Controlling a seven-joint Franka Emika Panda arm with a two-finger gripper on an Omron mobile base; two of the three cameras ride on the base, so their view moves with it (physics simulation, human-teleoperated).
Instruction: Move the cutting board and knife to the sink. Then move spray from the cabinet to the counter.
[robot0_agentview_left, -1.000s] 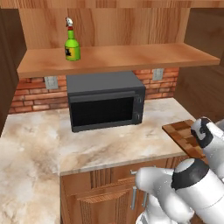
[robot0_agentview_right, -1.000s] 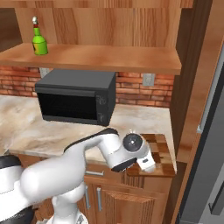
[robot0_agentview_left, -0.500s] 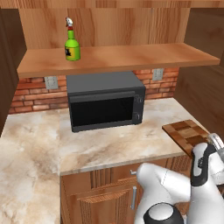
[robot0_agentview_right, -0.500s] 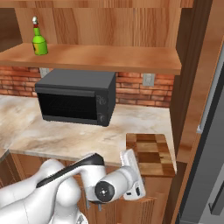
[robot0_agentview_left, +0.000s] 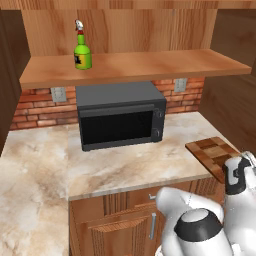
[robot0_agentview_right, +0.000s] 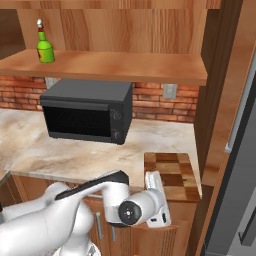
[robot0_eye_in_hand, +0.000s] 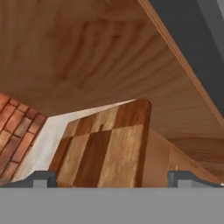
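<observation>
since a second ago i've swung the arm down to the bench (robot0_agentview_left: 130, 170) edge. left to right: spray (robot0_agentview_left: 82, 51) on the cabinet (robot0_agentview_left: 135, 67) shelf, untouched; cutting board (robot0_agentview_right: 171, 172) flat at the bench's right end, jaws spread wide, holding nothing. nothing's moved to the sink yet.

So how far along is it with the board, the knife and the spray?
Nothing looks done yet. The cutting board lies on the counter right of the microwave. In hand: the open hand is lined up on the board's near edge, not gripping. I can't make out the knife. Left: board and knife to the sink; the spray stands on the cabinet's shelf.
</observation>
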